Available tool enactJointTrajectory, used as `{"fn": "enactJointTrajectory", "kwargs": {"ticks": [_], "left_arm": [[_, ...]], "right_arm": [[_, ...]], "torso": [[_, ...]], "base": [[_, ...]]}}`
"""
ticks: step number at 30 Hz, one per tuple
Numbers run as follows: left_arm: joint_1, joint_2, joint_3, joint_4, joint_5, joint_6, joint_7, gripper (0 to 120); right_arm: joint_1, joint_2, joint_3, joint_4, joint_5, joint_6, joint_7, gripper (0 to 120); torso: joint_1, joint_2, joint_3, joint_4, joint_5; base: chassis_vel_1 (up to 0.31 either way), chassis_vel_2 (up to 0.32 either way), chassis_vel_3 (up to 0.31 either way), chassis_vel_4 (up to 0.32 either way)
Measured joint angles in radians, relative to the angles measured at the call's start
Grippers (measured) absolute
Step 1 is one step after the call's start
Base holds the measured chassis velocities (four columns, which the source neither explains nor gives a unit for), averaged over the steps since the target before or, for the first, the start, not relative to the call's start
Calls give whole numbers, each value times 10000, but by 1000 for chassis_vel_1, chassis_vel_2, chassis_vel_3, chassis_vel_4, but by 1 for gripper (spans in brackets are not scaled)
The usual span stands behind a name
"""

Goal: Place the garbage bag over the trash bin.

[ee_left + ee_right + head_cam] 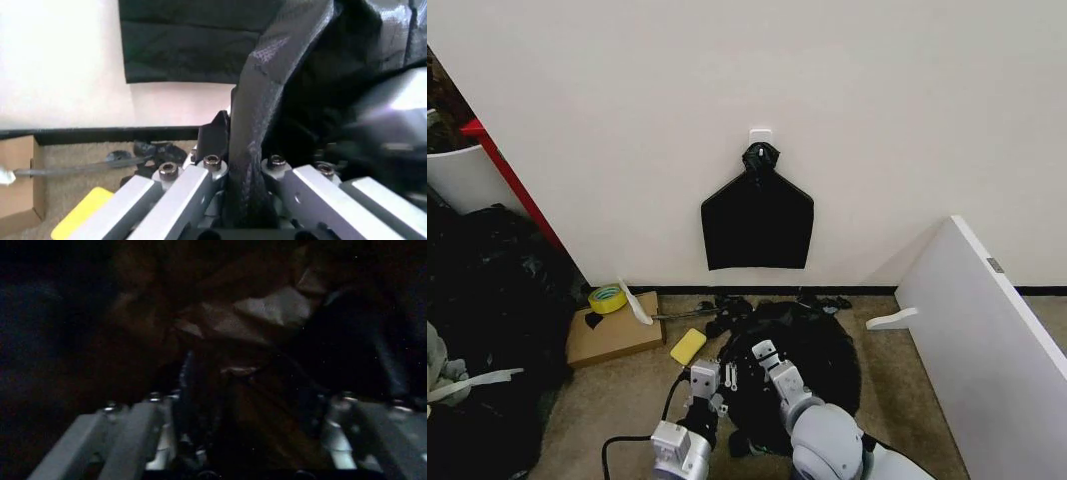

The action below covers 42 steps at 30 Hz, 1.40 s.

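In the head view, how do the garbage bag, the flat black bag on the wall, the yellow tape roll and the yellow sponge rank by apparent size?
1. garbage bag
2. flat black bag on the wall
3. yellow sponge and yellow tape roll: look alike, not ranked.

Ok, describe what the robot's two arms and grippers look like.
Both arms are silver-grey with rounded joint housings. The left gripper and right gripper have flat, pale metal fingers fixed with small hex bolts over black inner parts. A black cable loops on the carpet beside the left arm.

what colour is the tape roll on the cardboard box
Yellow, with a pale inner ring; the tape roll shows best in the head view, on the cardboard box.
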Motion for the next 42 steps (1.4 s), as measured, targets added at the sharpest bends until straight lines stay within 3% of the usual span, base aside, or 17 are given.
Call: {"fn": "enactJointTrajectory", "kwargs": {"ticks": [10, 15, 25, 31, 42], "left_arm": [[-994, -178, -395, 571, -1839, 738, -708, 1], [-1543, -374, -454, 938, -3020, 1467, -1381, 1], [-2242, -678, -585, 1624, -5307, 2103, -2463, 1], [-2446, -707, -672, 1924, -6236, 2234, -2973, 1], [-2487, -654, -727, 2466, -6168, 1917, -2867, 1]], "right_arm": [[-571, -547, 706, 1281, 1106, 227, -152, 80], [-1453, -913, 1823, 2474, 1848, 665, -563, 98], [-2917, -985, 3975, 3582, 1820, 1388, -1468, 100], [-3597, -739, 4373, 3593, 1487, 1621, -1678, 100], [-3861, -688, 4601, 3648, 1358, 1658, -1706, 100]], "torso": [[0, 0, 0, 0, 2], [0, 0, 0, -2, 1], [0, 0, 0, 0, 0], [0, 0, 0, -2, 0], [0, 0, 0, -1, -1]], "base": [[0, 0, 0, 0], [0, 0, 0, 0], [0, 0, 0, 0], [0, 0, 0, 0], [0, 0, 0, 0]]}}
